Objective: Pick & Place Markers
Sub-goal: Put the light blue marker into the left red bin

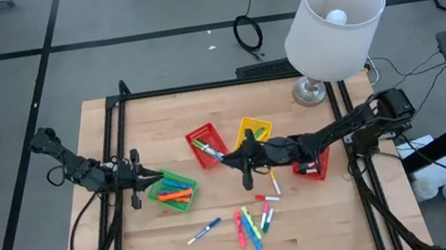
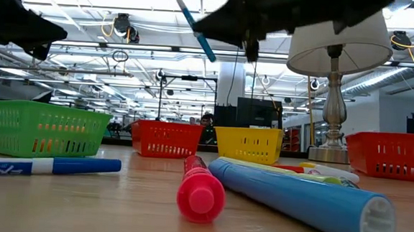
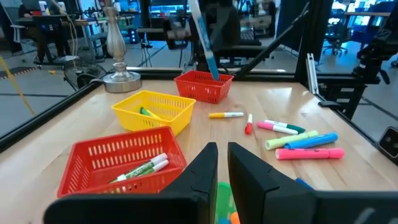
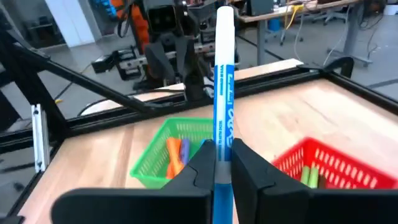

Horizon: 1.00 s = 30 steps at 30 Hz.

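My right gripper (image 1: pixel 242 161) reaches to the table's middle, between the red basket (image 1: pixel 206 142) and the yellow basket (image 1: pixel 252 131), and is shut on a blue-and-white marker (image 4: pixel 224 93). That marker also shows in the low view as the blue marker (image 2: pixel 196 29), high in the air. My left gripper (image 1: pixel 138 187) hovers slightly open at the left side of the green basket (image 1: pixel 172 190), which holds orange and other markers. Several loose markers (image 1: pixel 255 218) lie flat on the wood nearer the front edge, and a blue marker (image 1: pixel 205 230) lies to their left. My right gripper pinches the marker between its two fingers (image 4: pixel 205 163) on the blue barrel (image 4: pixel 222 149). The marker runs on past the fingertips, its white end (image 4: pixel 225 15) pointing away toward the table's left. It is lifted clear of the table and slants in the low view.
A second red basket (image 1: pixel 313 165) sits under my right arm. A lamp with a white shade (image 1: pixel 332 11) stands at the far right corner. The red basket holds green and white markers (image 3: pixel 146 167), and the yellow basket (image 3: pixel 155 109) holds a green one. Black frame rails (image 1: pixel 112 150) border the table.
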### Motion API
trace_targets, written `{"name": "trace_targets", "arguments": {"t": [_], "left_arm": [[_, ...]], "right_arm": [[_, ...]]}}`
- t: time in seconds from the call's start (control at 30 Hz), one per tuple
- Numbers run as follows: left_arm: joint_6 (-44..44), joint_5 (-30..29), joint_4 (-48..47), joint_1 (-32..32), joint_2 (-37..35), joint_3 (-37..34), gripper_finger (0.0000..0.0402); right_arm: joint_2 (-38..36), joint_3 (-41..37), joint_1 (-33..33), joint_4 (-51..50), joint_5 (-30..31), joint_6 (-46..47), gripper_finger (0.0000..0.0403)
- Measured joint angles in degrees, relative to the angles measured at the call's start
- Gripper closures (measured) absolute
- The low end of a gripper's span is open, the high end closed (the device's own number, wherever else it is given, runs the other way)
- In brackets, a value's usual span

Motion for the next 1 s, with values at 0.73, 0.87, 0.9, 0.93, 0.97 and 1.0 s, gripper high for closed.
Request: {"name": "trace_targets", "arguments": {"t": [0.73,0.87,0.9,0.93,0.97,1.0], "left_arm": [[1.2,-0.1,0.3,0.0,0.0,0.0,0.0355],[1.2,-0.5,0.3,0.0,0.0,0.0,0.0355],[1.1,-0.5,0.3,0.0,0.0,0.0,0.0355],[1.1,-0.5,0.2,0.0,0.0,0.0,0.0355],[1.1,-0.5,0.2,0.0,0.0,0.0,0.0355],[1.1,-0.5,0.2,0.0,0.0,0.0,0.0355]], "right_arm": [[8.2,35.6,-14.4,-46.3,-10.2,-7.1,0.0387],[14.2,37.5,-16.9,-46.8,-17.0,-4.6,0.0387],[15.9,37.5,-17.3,-46.3,-18.5,-4.0,0.0387],[17.1,37.5,-17.6,-46.6,-19.6,-3.4,0.0387],[18.4,37.4,-17.8,-46.8,-19.7,-3.1,0.0387],[19.5,37.4,-17.9,-46.7,-19.6,-3.0,0.0387]]}}
